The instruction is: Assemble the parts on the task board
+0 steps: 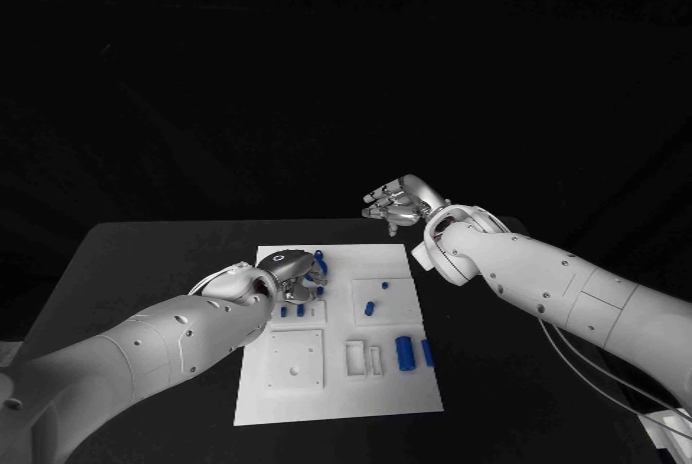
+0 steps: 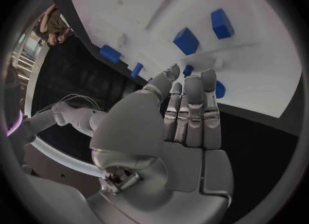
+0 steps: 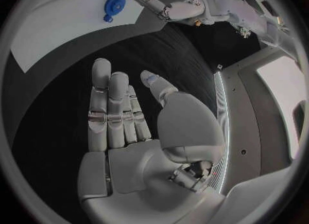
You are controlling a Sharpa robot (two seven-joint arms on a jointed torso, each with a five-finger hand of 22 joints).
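The white task board (image 1: 335, 392) lies in the middle of the black table. Several blue parts sit on it: two blocks (image 1: 405, 352) near its right edge, a piece (image 1: 372, 307) mid-board, and a piece (image 1: 320, 256) at the far edge. My left hand (image 1: 289, 272) is down at the board's far-left area with its fingertips at a small blue part. In the left wrist view its fingers (image 2: 193, 110) lie straight and side by side at the board (image 2: 193, 2), with blue blocks (image 2: 187, 40) beyond them. My right hand (image 1: 401, 204) is raised beyond the board's far right corner, its fingers (image 3: 116, 110) close together and holding nothing.
A round blue part (image 3: 116, 3) rests on the board (image 3: 58, 28) in the right wrist view, close to my left hand (image 3: 174, 2). A white square plate (image 1: 296, 359) and small white frames (image 1: 364, 356) sit on the board's near half. Bare black table (image 1: 144, 264) surrounds the board.
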